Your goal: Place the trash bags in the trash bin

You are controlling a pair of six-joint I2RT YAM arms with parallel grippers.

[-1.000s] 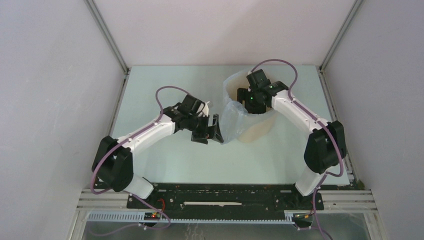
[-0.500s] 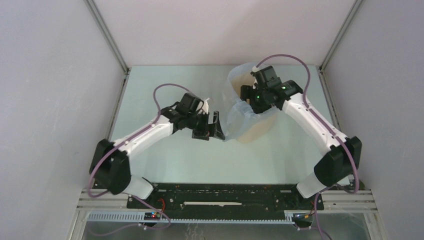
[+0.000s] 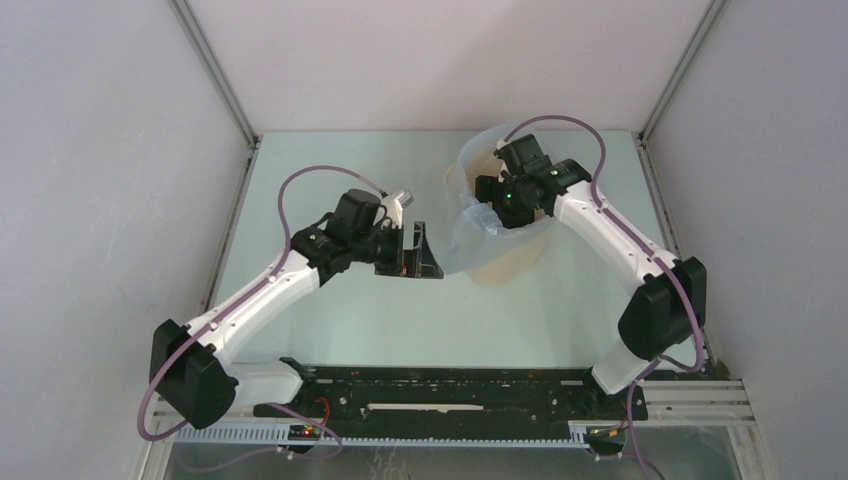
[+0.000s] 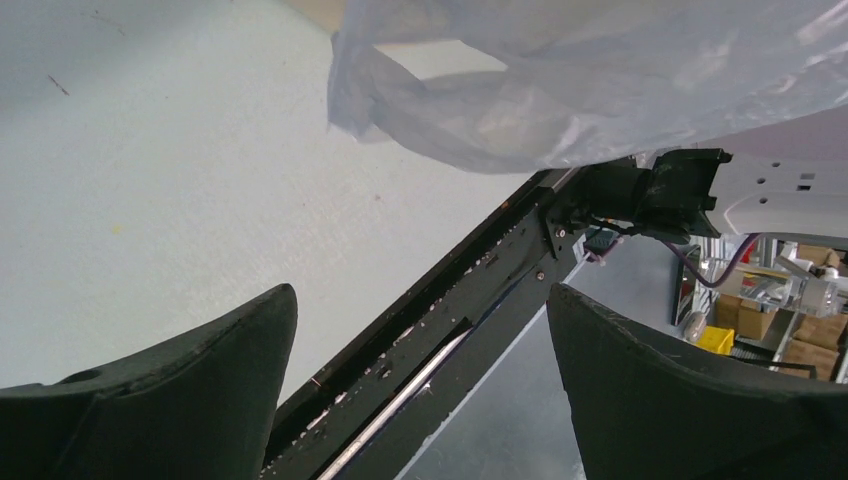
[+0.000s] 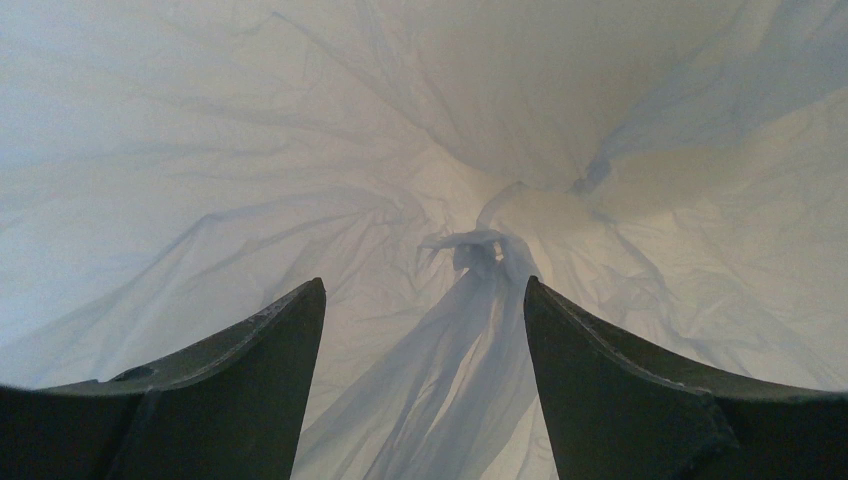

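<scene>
A pale green-white table top is lying between plain grey walls, with a black mounting rail running along its near edge. The cream-beige plastic trash bin with tapering walls is standing upright toward the far right of the table. The thin, translucent pale-blue plastic trash bag is sitting in the bin, its film lapping over the rim and a crinkled flap hanging outside the bin's left wall. The right gripper is reaching down into the bin's mouth. In the right wrist view this gripper is showing its dark fingers spread apart and clamping nothing, with the bag's gathered, twisted bottom lying ahead between them. The left gripper is hovering over the table just left of the hanging flap. In the left wrist view that gripper is standing with its fingers released wide and empty, the bag's loose edge hanging beyond the tips and apart from them. Purple cables are looping along both white arms.
</scene>
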